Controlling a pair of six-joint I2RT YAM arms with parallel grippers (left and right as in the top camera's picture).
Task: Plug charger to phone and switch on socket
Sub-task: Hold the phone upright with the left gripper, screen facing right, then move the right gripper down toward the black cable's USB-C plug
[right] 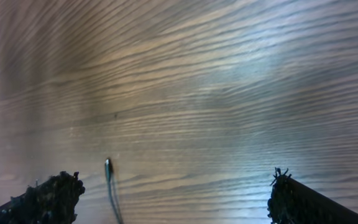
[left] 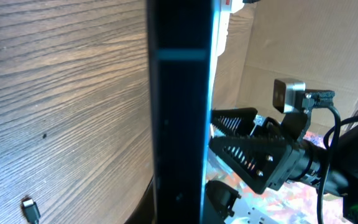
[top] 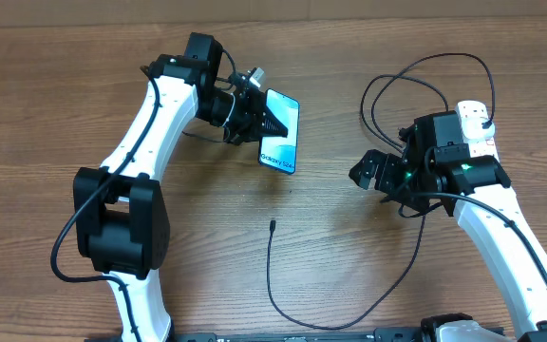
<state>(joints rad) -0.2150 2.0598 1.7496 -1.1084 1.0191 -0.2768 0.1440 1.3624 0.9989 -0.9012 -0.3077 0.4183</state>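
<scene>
My left gripper (top: 264,118) is clenched on the phone (top: 281,135) at the upper middle of the table (top: 198,261). It holds the phone tilted, screen up, with the "Galaxy" end pointing down toward me. I judge that is meant to offer the port end to my other arm. The left wrist view shows the phone edge-on, and it seems raised off the wood. My right gripper (top: 369,171) is spread wide and grasps nothing, hanging low over bare table. Its own camera shows the charger's tip (right: 108,166) just ahead, nearer the left finger (right: 51,198), so I read this as lining up for a pick. The charger (top: 283,309) lies loose, its tip below the phone and well apart from it. The cable curls round to the right and up toward the socket (top: 480,122) at the far right. My right arm half hides the socket, so I cannot tell whether the plug is seated or the switch is on. I want a grasp close to the tip, because a slack cable will not steer into the port.
</scene>
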